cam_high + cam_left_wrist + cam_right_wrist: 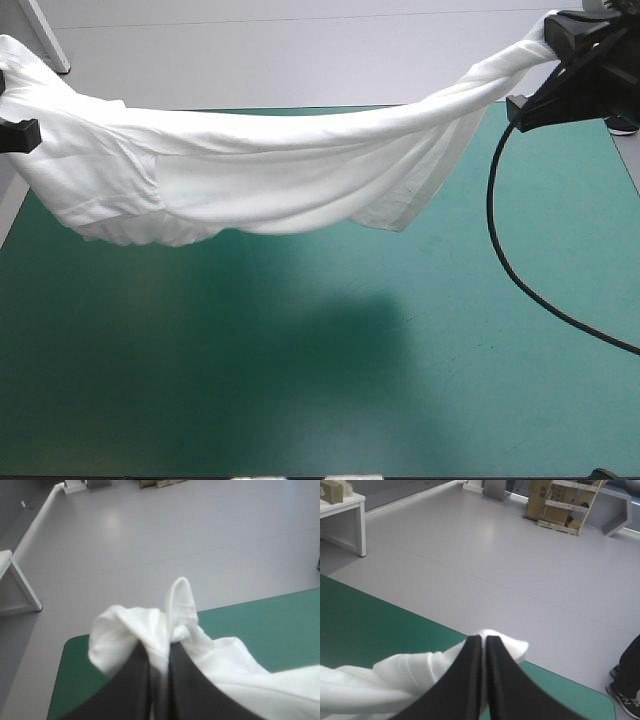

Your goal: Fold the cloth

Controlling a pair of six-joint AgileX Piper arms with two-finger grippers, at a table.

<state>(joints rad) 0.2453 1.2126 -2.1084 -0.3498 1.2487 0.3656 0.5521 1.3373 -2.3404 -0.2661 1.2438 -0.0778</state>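
The white T-shirt [270, 165] hangs in the air above the teal-green table [300, 370], stretched like a hammock between both arms and sagging in the middle. My left gripper [8, 70] holds one end at the far left, and in the left wrist view the left gripper [159, 647] is shut on bunched T-shirt [145, 630] cloth. At the far right my right gripper [552, 35] pinches the other end. In the right wrist view the right gripper [484, 639] is shut on a twisted T-shirt [415, 672] corner.
The T-shirt casts a dark shadow on the table cover [330, 320] beneath it. The table's far edge [300, 109] runs just behind the hanging cloth.
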